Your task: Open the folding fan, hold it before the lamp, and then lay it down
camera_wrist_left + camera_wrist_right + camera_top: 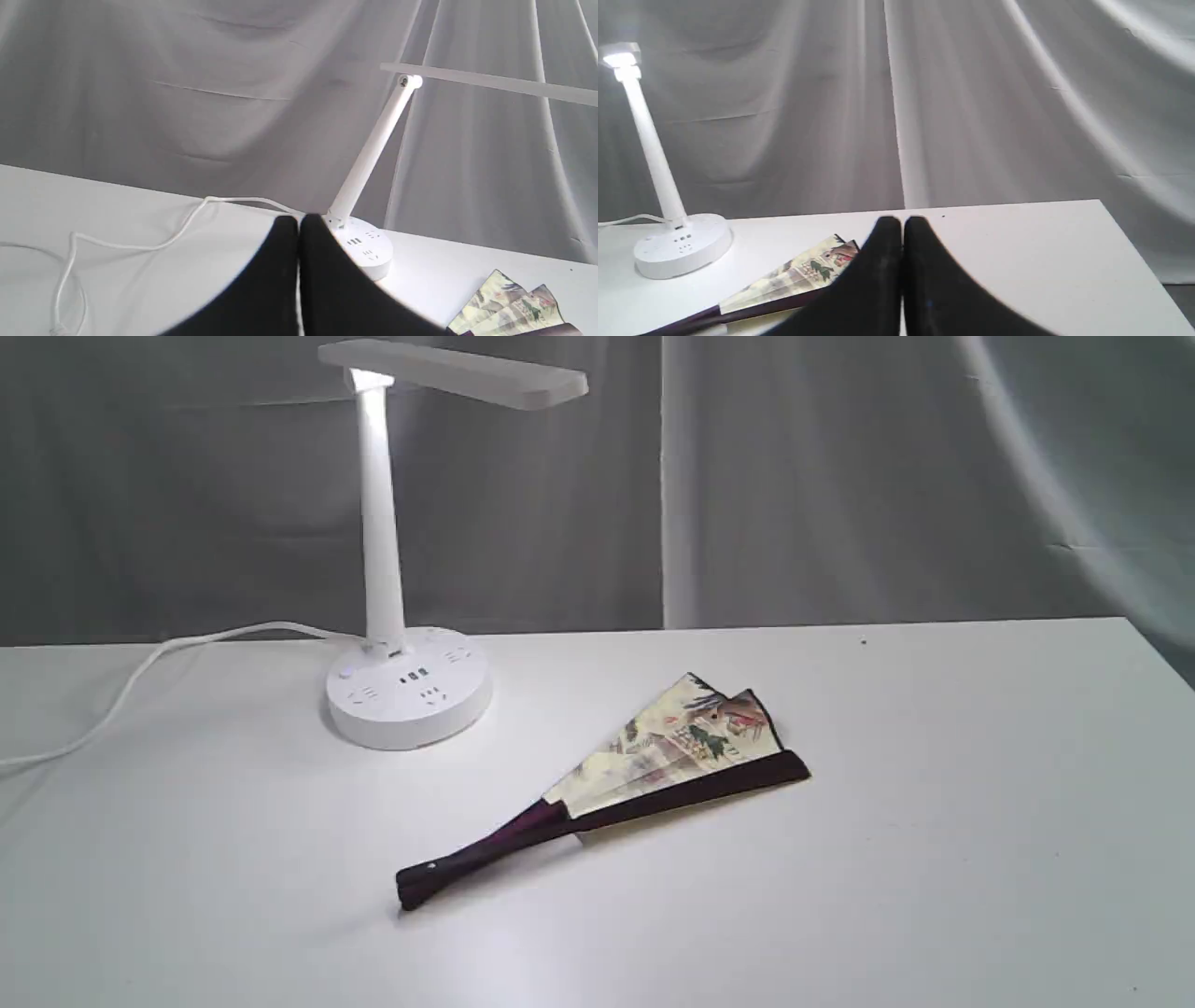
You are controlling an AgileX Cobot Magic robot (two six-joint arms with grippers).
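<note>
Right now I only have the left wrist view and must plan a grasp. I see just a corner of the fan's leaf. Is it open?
Observer: Only partly. The folding fan lies flat on the table with a few pleats spread.
Operator: Where is its pivot end?
Observer: In the exterior view it lies toward the near edge, in front of the base of the lamp.
Operator: And the right gripper?
Observer: The right gripper is shut, holding nothing.
</note>
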